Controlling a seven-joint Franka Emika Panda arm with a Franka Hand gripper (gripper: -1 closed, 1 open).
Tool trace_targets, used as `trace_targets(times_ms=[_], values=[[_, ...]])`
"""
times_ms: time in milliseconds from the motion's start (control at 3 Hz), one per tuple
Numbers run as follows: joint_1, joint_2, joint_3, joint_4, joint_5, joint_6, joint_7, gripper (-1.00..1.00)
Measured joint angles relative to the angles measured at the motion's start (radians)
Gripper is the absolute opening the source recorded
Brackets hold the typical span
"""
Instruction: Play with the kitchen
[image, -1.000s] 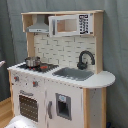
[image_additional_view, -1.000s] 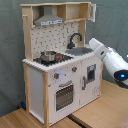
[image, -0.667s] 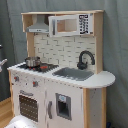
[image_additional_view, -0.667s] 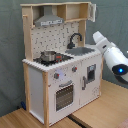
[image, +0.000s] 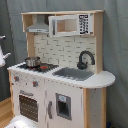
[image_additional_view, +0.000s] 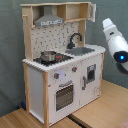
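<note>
The kitchen (image: 60, 75) stands in the middle of both exterior views, untouched, its black faucet (image: 85, 59) at about three o'clock from the small pot (image: 32, 62) on the hob in the first exterior view. What has changed is me: a second ago my arm (image_additional_view: 116, 42) sat lower and closer to the sink end; now it has lifted toward one o'clock in the second exterior view, well apart from the sink (image_additional_view: 82, 50). I judge that as backing off, so no play contact has begun. Only the second exterior view shows my arm clearly; the first exterior view alone shows the microwave front (image: 70, 24). My claw is in sight, and it is fully open.
</note>
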Motion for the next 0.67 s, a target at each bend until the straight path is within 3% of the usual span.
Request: trace_targets(times_ms=[667], values=[[-0.023, 0.010, -0.108, -0.040, -0.067, -0.004, 0.150, 1.00]])
